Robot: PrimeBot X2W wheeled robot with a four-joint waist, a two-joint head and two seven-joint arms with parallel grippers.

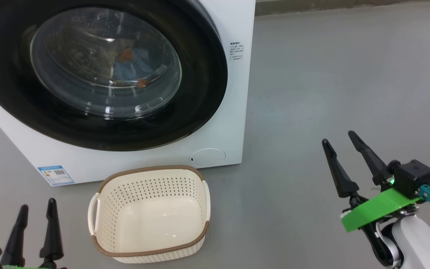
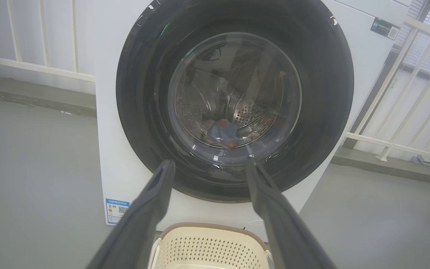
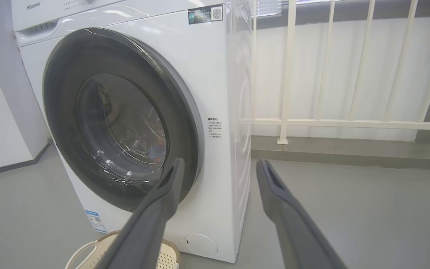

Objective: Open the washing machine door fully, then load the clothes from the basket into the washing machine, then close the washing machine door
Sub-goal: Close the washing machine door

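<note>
1. Here, the washing machine door (image 1: 105,67) sits shut, flush against the front of the washing machine (image 1: 233,112); black rim glossy, glass bowl catching reflections
2. The clothes (image 1: 133,65) lie inside the drum (image 2: 252,112), seen through the glass: light blue fabric with orange patches, low down; cream garment hard to make out
3. The basket (image 1: 151,169) stands upright on the grey floor (image 1: 330,74) just in front of the machine, below the door, its bare cream bottom showing
4. Left gripper (image 1: 37,203): low at the left, beside the basket but apart from it, fingers spread, nothing between them; its wrist view faces the door over the basket's rim
5. Right gripper (image 1: 338,137): off to the right above the floor, well apart from machine and basket, fingers parted, holding nothing
6. Blue label (image 1: 55,175) at the machine's lower left corner; round white flap (image 1: 207,157) at lower right, just behind the basket; white railing (image 3: 286,74) beyond the machine's side
</note>
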